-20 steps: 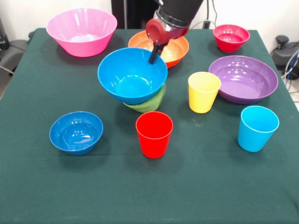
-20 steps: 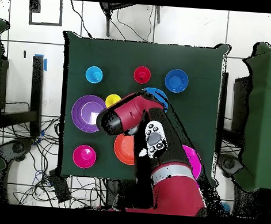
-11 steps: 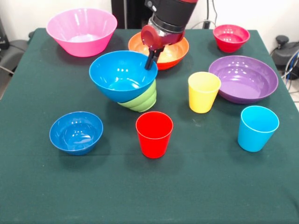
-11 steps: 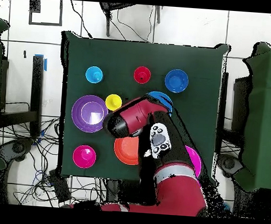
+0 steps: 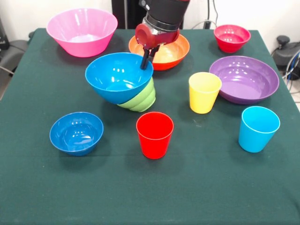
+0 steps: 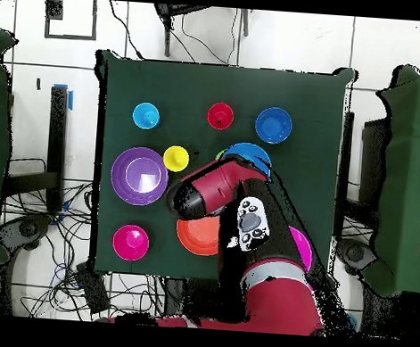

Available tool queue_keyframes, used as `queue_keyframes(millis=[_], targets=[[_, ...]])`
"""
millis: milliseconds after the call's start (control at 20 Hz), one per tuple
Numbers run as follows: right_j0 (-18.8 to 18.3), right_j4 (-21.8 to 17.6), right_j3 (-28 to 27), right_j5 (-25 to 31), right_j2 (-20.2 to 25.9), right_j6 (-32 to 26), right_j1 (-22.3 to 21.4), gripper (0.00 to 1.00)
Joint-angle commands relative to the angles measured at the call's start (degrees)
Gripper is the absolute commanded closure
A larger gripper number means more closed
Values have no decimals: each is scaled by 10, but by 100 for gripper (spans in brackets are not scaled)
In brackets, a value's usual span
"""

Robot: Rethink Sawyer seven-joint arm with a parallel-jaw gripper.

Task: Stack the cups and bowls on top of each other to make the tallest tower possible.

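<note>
The large blue bowl point(image 5: 117, 77) leans tilted on the small green bowl point(image 5: 143, 98) near the table's middle; in the overhead view the large blue bowl point(image 6: 251, 155) peeks out from under the arm. My gripper point(image 5: 145, 63) is shut on the blue bowl's far right rim. The red cup point(image 5: 154, 135) stands upright just in front of the two bowls. To their right is the yellow cup point(image 5: 204, 92), and the sky-blue cup point(image 5: 258, 128) stands further right and nearer. All three cups stand apart from each other.
A small blue bowl point(image 5: 76, 132) sits front left. Along the far side are a pink bowl point(image 5: 82, 31), an orange bowl point(image 5: 168, 49) partly behind the arm, and a small red bowl point(image 5: 231, 37). A wide purple bowl point(image 5: 243, 78) lies at the right.
The gripper has carried the large blue bowl leftward in the front view. The green bowl beneath it has shifted and shows more, and the blue bowl tilts more steeply.
</note>
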Motion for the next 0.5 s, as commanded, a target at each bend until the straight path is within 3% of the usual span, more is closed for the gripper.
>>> queue_keyframes(millis=[50,300,500], targets=[[24,10,30,-39,27,52,4,100],[15,54,48,-27,62,36,-31,100],[28,70,45,-10,61,31,-50,100]])
